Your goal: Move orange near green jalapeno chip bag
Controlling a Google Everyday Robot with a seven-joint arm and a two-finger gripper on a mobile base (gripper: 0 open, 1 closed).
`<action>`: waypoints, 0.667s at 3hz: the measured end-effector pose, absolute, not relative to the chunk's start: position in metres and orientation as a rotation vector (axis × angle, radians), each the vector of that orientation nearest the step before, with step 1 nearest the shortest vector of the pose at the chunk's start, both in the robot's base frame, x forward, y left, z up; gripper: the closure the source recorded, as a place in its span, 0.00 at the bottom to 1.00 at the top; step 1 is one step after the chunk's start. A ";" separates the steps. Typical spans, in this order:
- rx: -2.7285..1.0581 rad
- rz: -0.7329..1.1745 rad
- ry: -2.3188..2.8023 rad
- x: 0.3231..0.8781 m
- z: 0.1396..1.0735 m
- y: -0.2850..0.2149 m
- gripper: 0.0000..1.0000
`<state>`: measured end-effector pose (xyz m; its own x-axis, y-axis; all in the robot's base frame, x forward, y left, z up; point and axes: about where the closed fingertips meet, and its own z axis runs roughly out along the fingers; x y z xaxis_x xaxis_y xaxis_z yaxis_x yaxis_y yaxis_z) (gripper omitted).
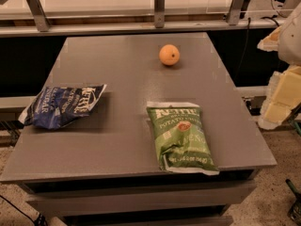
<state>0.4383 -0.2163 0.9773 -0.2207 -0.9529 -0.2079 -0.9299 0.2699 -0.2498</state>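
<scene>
The orange (169,55) is a small round fruit with a dark stem dimple, lying on the far middle of the grey table (122,135). The green jalapeno chip bag (181,137) lies flat near the table's front right, with white lettering and a small red emblem. The orange sits well behind the bag, apart from it. My gripper (280,98) is part of the pale arm at the right edge of the view, off the table's right side, away from both things and holding nothing that I can see.
A dark blue Kettle chip bag (63,106) lies at the table's left edge. A railing with metal posts (160,6) runs behind the table. A shelf or drawer front (141,197) shows below the table's front edge.
</scene>
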 end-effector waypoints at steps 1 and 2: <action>-1.721 -0.103 2.226 0.439 0.978 -0.216 0.00; -1.708 -0.063 2.188 0.461 0.976 -0.205 0.00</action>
<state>0.4613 -0.2049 0.9758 -0.2021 -0.9458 -0.2543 -0.9297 0.2669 -0.2539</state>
